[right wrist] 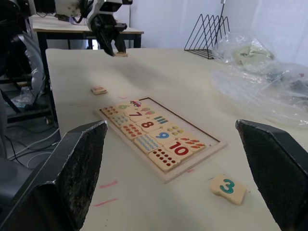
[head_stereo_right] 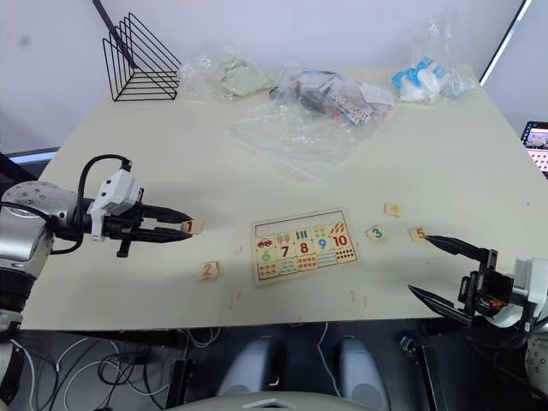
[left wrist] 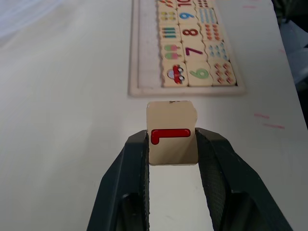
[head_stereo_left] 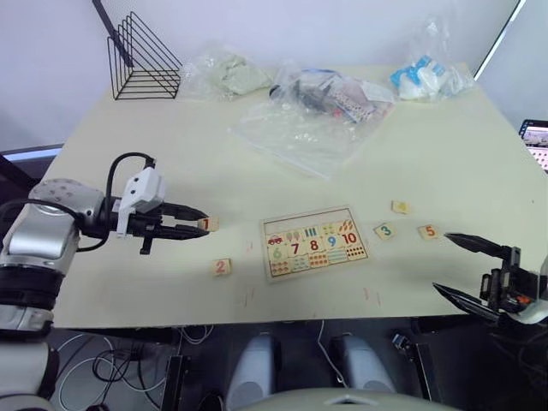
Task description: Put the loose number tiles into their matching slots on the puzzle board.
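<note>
My left gripper (head_stereo_left: 202, 227) is shut on the red 1 tile (left wrist: 172, 132), held just above the table to the left of the puzzle board (head_stereo_left: 315, 244). The slots (head_stereo_left: 308, 223) along the board's far edge stand bare. The red 2 tile (head_stereo_left: 222, 267) lies near the front edge, left of the board. To the right of the board lie the green 3 (head_stereo_left: 384, 230), yellow 4 (head_stereo_left: 400, 207) and orange 5 (head_stereo_left: 429, 231) tiles. My right gripper (head_stereo_left: 441, 261) hangs open at the table's front right corner, just short of the 5 tile, holding nothing.
A black wire rack (head_stereo_left: 141, 60) stands at the back left. Several clear plastic bags (head_stereo_left: 308, 120) with contents spread across the back and middle of the table. A screen (head_stereo_left: 535, 137) shows past the right edge.
</note>
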`<act>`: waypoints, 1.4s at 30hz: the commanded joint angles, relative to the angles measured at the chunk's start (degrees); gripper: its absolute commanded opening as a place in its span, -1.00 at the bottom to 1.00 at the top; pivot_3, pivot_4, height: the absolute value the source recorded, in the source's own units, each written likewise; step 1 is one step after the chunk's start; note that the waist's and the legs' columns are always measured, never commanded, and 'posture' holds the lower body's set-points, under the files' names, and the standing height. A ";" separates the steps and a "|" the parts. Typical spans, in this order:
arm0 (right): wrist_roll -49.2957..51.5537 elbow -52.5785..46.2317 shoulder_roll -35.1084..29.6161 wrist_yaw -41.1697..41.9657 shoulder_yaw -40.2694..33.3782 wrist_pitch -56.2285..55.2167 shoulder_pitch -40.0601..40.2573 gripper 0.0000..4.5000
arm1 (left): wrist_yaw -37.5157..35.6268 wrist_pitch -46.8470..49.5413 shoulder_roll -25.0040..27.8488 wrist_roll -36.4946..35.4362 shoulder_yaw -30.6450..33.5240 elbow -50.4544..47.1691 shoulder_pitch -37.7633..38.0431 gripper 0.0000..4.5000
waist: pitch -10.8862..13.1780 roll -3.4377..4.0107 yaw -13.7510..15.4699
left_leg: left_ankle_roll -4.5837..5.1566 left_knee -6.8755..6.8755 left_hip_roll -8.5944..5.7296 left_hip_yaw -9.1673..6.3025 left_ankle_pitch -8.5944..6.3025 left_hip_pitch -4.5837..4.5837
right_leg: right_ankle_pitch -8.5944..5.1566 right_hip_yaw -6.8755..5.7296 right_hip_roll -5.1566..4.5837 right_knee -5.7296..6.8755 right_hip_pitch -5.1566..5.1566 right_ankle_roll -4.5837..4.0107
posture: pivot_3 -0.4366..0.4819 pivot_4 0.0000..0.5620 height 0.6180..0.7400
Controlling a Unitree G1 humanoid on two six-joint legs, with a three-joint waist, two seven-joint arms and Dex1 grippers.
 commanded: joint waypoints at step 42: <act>-2.85 -1.28 2.24 -2.20 2.76 -6.82 2.28 1.00 | 17.40 34.13 -16.06 23.90 -21.08 -19.47 -15.49 -0.58 | 0.04 -0.04 -0.06 | 0.00 0.04 -0.05 -0.06 0.00 -0.02 | 0.00 0.05 0.08 0.00 0.01 0.01 | -0.05 -0.47 1.00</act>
